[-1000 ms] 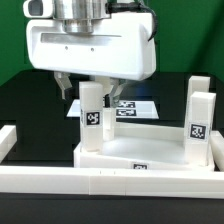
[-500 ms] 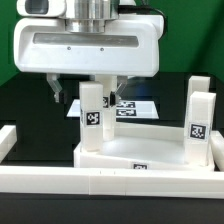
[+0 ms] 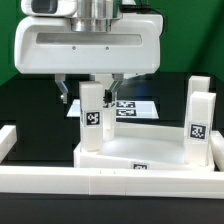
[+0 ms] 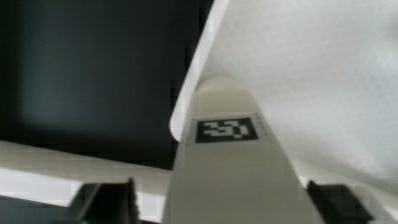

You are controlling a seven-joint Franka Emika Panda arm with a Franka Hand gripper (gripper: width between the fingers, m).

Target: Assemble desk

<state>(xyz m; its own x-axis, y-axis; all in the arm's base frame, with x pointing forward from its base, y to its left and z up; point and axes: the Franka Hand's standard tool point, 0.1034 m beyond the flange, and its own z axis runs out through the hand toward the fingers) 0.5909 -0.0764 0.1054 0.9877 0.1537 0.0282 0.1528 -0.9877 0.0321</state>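
Claw point(image 3: 91, 95): hangs from the big white wrist housing over the leg at the exterior view's left, one finger on each side of the leg's top. Both dark fingers point(image 4: 103, 200) show in the wrist view, flanking the leg with a thin gap on either side, so the claw is part open around the leg and I cannot tell that it grips.

Leg under the claw point(image 3: 92, 117): white block, upright, tag facing the camera, standing at the left end of the tabletop, seemingly at a corner.

Tabletop point(image 3: 135, 158): large white tray lying flat near the front edge of the black surface, a small tag on its front face, just behind the border rail.

Marker board point(image 3: 132, 107): flat white sheet with tags, on the surface behind the tabletop, partly hidden by the claw.

Right-hand legs point(image 3: 198, 125): two more white blocks upright at the tabletop's right end, one behind the other; the nearer shows its tag.

Border rail point(image 3: 110, 183): long white rail across the front of the surface.

Progress: four legs stand on the tabletop; whether any is fully seated I cannot tell. The fourth leg is partly in view, just behind the front-left leg. By my judgement the work is past halfway, with the left leg between the open fingers, not yet gripped.
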